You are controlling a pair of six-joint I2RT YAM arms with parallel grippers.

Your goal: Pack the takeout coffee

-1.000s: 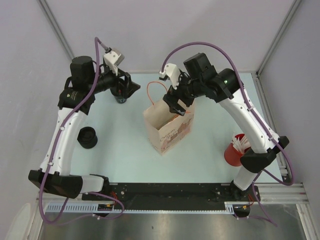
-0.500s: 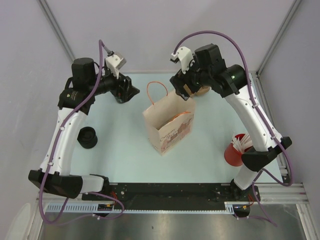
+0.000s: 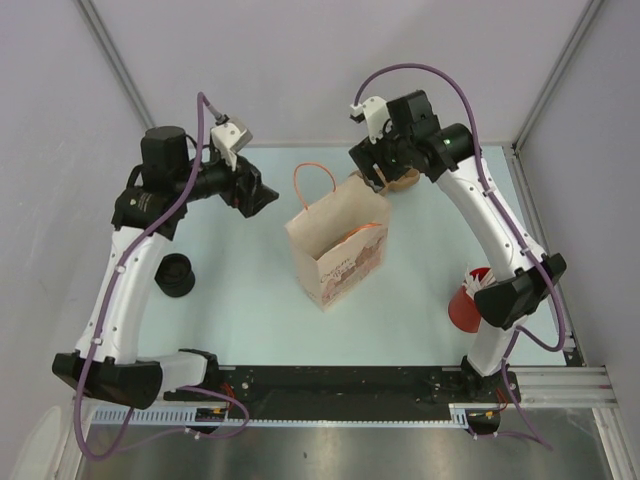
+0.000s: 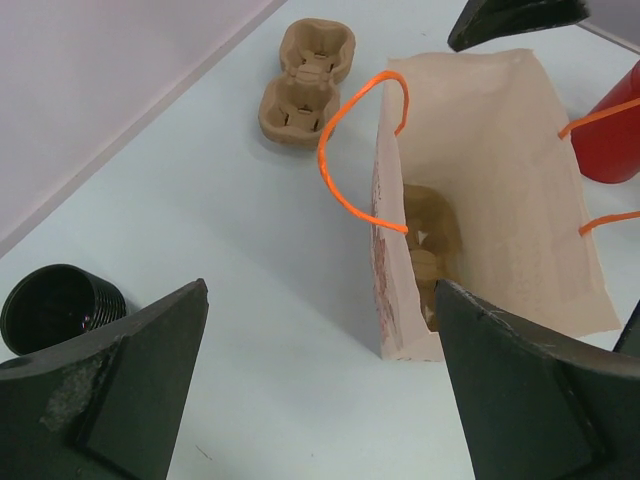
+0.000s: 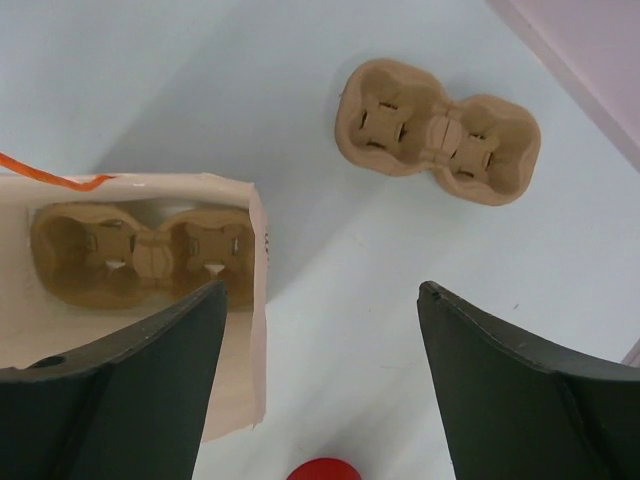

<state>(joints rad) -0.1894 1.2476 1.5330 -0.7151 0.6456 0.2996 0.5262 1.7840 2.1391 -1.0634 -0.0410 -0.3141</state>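
Right pincer [image 5: 320, 295] has pulled back off the bag [image 3: 335, 245]; it and left pincer [image 4: 322, 290] gape empty.

Print on the paper bag [image 3: 345, 262] is unreadable.

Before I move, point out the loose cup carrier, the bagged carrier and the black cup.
loose cup carrier [image 5: 437, 135]: right wrist view, bridge between its two wells.
bagged carrier [image 5: 148, 255]: right wrist view, its middle divider.
black cup [image 4: 58, 306]: left wrist view, inside its open mouth.
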